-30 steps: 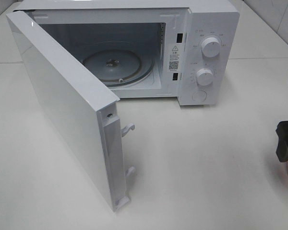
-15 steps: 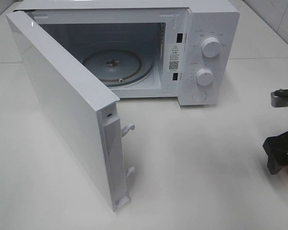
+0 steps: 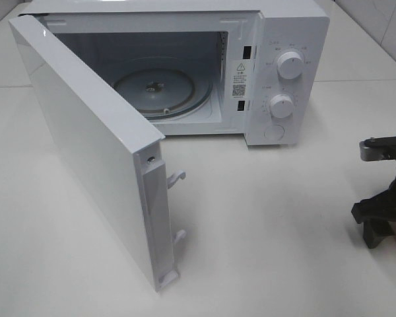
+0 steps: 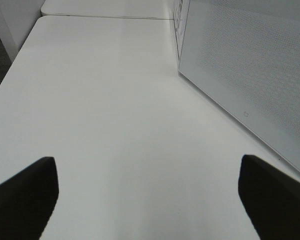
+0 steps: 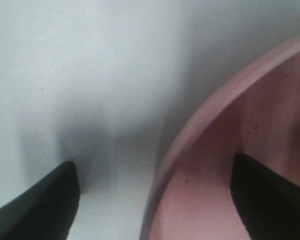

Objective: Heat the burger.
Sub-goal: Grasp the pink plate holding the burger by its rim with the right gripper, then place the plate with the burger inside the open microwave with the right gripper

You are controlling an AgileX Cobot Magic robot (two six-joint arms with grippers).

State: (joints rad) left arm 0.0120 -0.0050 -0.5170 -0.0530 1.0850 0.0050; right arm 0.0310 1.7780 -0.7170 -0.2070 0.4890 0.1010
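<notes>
The right claw (image 3: pixel 381 218) hung low at the edge of the worktop (image 3: pixel 284 224), its two fingers apart and straddling the rim of a pink plate (image 5: pixel 210 110). One finger (image 5: pixel 40 205) sat outside the rim over the bare worktop, and the other was inside over the plate's surface. Neither visibly touched the rim. Well apart from this claw, off to its left and farther back, stood a white microwave (image 3: pixel 287 26) with its door (image 3: pixel 86 145) swung wide open. A glass turntable (image 3: pixel 162 89) lay inside it, and two round knobs (image 3: pixel 290 64) sat on the panel that faced the claw.

The left claw (image 4: pixel 147 195) was spread wide with nothing between its fingers, hovering over plain worktop. The speckled window of the microwave door rose just ahead of it and to one side.

The burger showed in none of the views, so its place could not be told.
</notes>
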